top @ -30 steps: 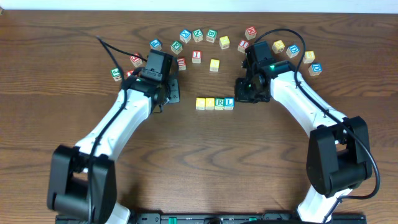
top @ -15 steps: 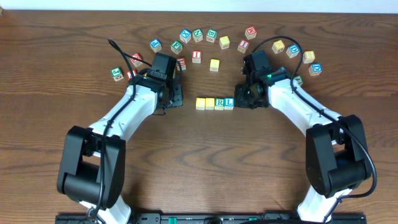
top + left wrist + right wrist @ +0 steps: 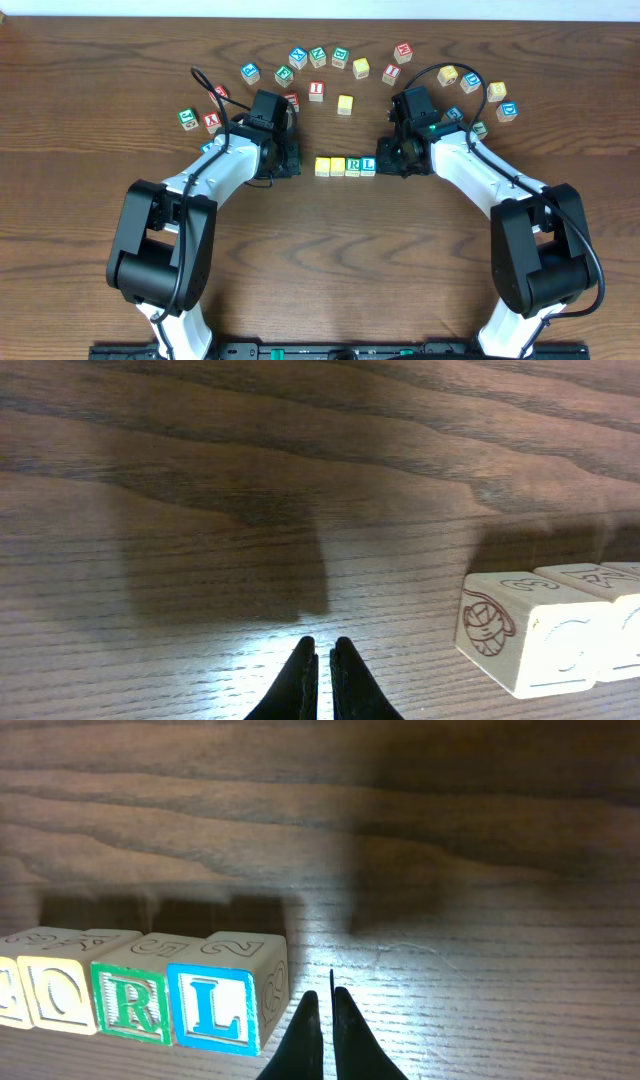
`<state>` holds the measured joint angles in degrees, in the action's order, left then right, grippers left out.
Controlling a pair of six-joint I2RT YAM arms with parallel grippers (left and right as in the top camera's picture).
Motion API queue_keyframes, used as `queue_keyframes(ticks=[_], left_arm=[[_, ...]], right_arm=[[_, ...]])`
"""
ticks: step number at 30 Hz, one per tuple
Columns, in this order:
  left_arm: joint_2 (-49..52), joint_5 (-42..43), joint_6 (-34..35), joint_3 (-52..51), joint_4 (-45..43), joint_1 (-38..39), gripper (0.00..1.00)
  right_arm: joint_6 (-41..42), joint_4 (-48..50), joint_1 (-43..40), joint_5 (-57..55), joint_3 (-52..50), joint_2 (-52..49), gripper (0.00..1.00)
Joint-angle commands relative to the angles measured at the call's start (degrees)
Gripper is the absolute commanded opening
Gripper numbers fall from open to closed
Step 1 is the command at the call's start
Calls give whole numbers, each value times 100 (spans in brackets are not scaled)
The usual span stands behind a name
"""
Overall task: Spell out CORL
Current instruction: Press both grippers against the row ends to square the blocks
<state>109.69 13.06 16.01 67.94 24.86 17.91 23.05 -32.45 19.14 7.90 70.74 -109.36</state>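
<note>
A row of wooden letter blocks (image 3: 345, 166) lies at the table's middle: two yellow-faced blocks, then a green R (image 3: 130, 1002) and a blue L (image 3: 212, 1007). My left gripper (image 3: 291, 161) is shut and empty, just left of the row; its tips (image 3: 320, 660) rest low over bare wood, apart from the row's end block (image 3: 520, 635). My right gripper (image 3: 393, 160) is shut and empty, just right of the L block; its tips (image 3: 322, 1010) sit beside the L block's side face.
Several loose letter blocks lie in an arc across the back of the table, from a green one (image 3: 187, 119) at the left to a blue one (image 3: 508, 110) at the right. A yellow block (image 3: 345, 104) lies behind the row.
My left gripper has moved right and closer to the row's left end. My right gripper has lowered slightly beside the L block. The row has not moved.
</note>
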Motion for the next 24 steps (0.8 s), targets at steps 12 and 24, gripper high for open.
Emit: queue_keyframes(ticks=[12,24], left_arm=[[122,452,-485,-50,-208,7,7],[155,599,-485,-50,-361,42,7]], right_arm=[[70,245,-70,455,-48,-479,1],[46,380,-83,468,-48,-479,1]])
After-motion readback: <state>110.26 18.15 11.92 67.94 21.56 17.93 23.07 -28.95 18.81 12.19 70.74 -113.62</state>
